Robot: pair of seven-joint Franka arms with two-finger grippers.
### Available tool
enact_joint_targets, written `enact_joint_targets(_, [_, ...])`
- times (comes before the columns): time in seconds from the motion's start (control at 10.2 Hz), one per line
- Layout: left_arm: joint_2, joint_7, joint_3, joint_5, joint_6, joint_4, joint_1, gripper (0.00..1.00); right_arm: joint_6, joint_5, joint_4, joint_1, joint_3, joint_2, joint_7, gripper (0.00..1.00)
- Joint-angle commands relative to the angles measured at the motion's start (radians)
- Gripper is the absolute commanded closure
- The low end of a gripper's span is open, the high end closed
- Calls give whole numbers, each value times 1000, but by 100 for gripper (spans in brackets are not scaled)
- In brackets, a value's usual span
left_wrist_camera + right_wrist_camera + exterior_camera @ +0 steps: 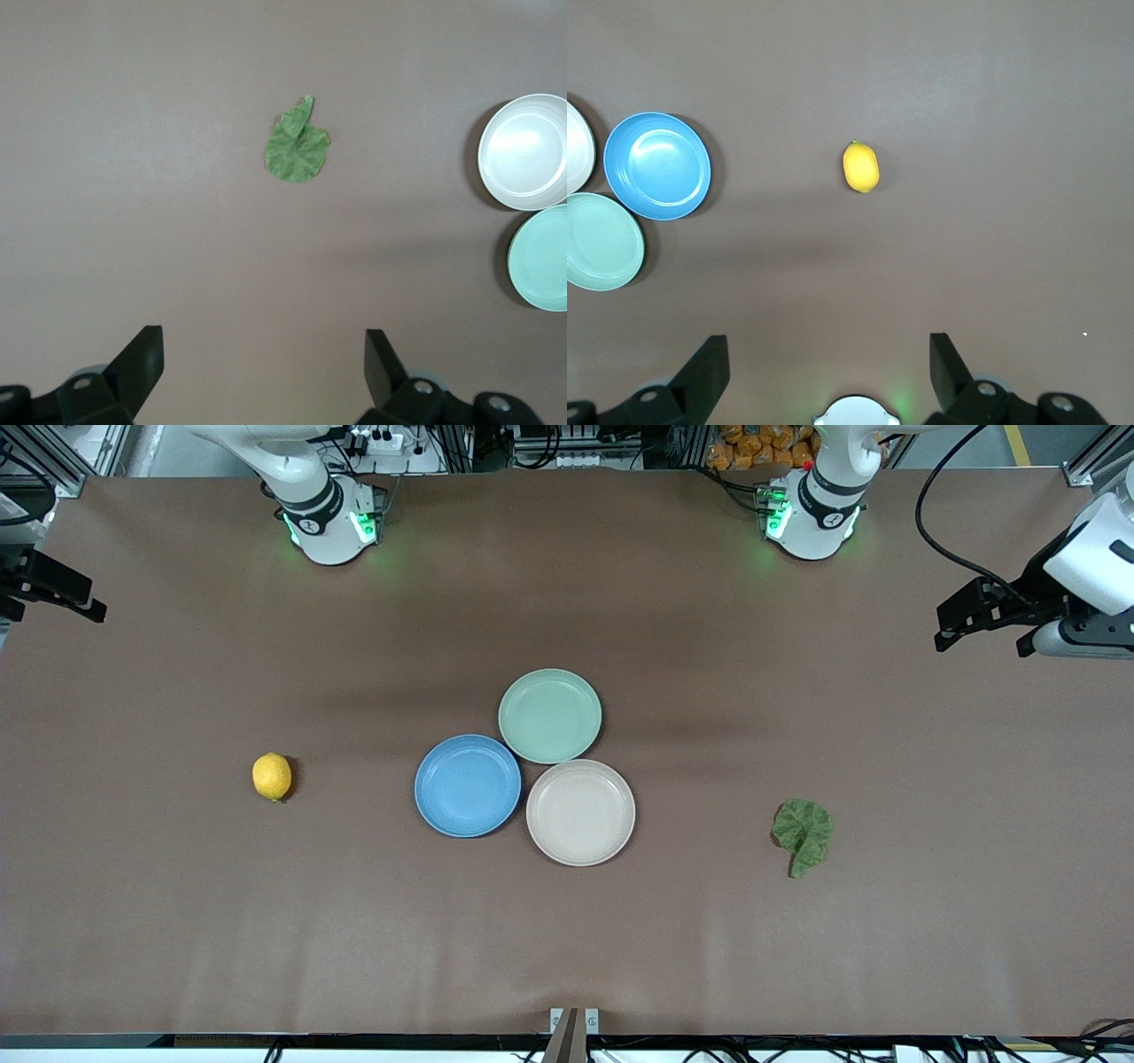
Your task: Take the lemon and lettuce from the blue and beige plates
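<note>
On the brown table at nine o'clock of the empty blue and beige plates (580, 812), I'd pinch the small, firm, smooth-skinned yellow lemon (271, 776) across its middle and the limp, crinkled green lettuce (803, 834) leaf, at three o'clock, by its thicker stem, both the left gripper (264, 363) and the right gripper (829, 365) hanging wide open, empty.

1. A brown table (567, 939) carries everything.
2. The blue plate (468, 786), beige plate (580, 812) and mint-green plate (549, 716) sit clustered at its middle.
3. The lemon (272, 777) lies toward the right arm's end.
4. The lettuce (803, 833) lies toward the left arm's end.

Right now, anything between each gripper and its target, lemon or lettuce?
Nothing visible. The lemon lies alone on bare table under the open right gripper; the lettuce likewise under the open left gripper. All three plates sit mid-table, apart from both.
</note>
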State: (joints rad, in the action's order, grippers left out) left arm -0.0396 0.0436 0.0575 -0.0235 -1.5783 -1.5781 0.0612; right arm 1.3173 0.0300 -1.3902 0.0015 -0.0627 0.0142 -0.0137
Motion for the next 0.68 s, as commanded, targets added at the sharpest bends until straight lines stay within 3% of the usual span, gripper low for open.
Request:
enact_joint_targets(0.0, [-11, -21, 13, 34, 24, 24, -15, 0, -13, -18, 8, -15, 15, -10, 8, 0])
enact_joint_targets(0.59, [-10, -21, 13, 36, 26, 63, -15, 0, 0, -15, -4, -15, 20, -11, 8, 0])
